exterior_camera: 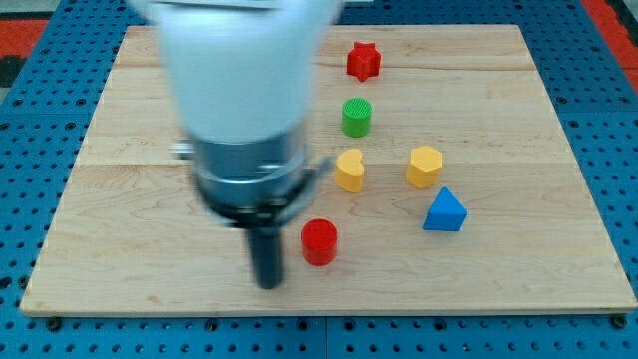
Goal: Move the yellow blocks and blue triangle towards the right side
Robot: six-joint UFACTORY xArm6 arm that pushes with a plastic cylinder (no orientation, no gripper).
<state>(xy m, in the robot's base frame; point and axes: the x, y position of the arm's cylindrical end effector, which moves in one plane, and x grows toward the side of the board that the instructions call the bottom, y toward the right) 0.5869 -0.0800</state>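
Observation:
A yellow heart-shaped block [349,170] lies near the board's middle. A yellow hexagon block [424,166] lies to its right. A blue triangle block [445,211] sits just below and right of the hexagon. My tip [267,283] rests on the board near the view's bottom, left of the red cylinder [319,241] and well left of the yellow blocks and blue triangle. It touches no block.
A red star block [364,61] lies near the view's top. A green cylinder [357,117] sits below it. The wooden board [538,130] lies on a blue pegboard. The blurred arm body [244,100] hides the board's upper left middle.

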